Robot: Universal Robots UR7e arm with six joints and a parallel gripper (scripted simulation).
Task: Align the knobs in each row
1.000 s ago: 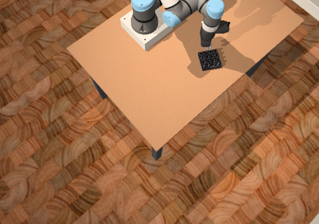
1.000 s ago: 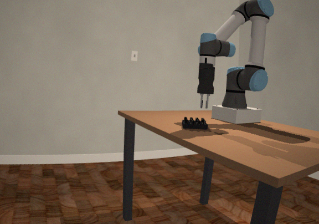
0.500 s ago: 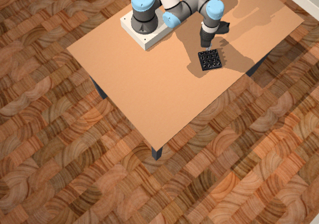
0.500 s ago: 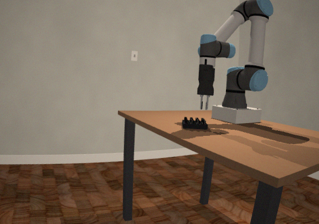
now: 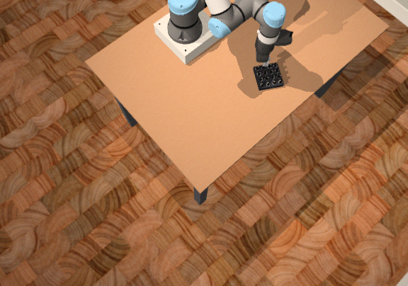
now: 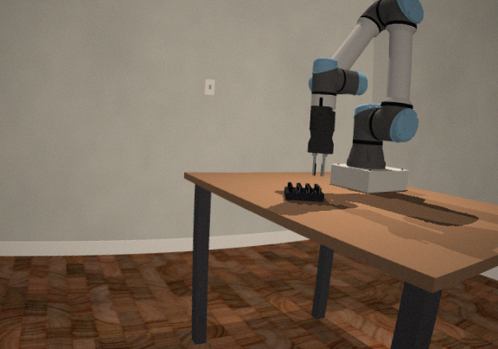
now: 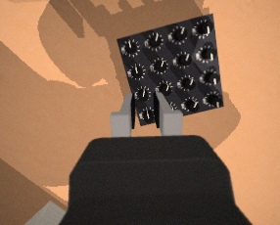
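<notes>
The black knob box (image 5: 268, 76) (image 6: 303, 193) (image 7: 171, 64) stands flat on the table (image 5: 170, 107) (image 6: 389, 235), with several black knobs that each carry a white line. My gripper (image 5: 265, 64) (image 6: 318, 174) (image 7: 144, 104) points straight down and hovers a little above the box's corner nearest the robot base. The fingers stand partly open with nothing between them. In the wrist view they frame one corner knob (image 7: 146, 113) without touching it. The printed names can't be read, and the socket can't be made out.
The robot's white base plate (image 5: 188, 52) (image 6: 369, 180) sits on the table behind the box. The box lies well in from the table's edges. The arm casts dark shadows around the box.
</notes>
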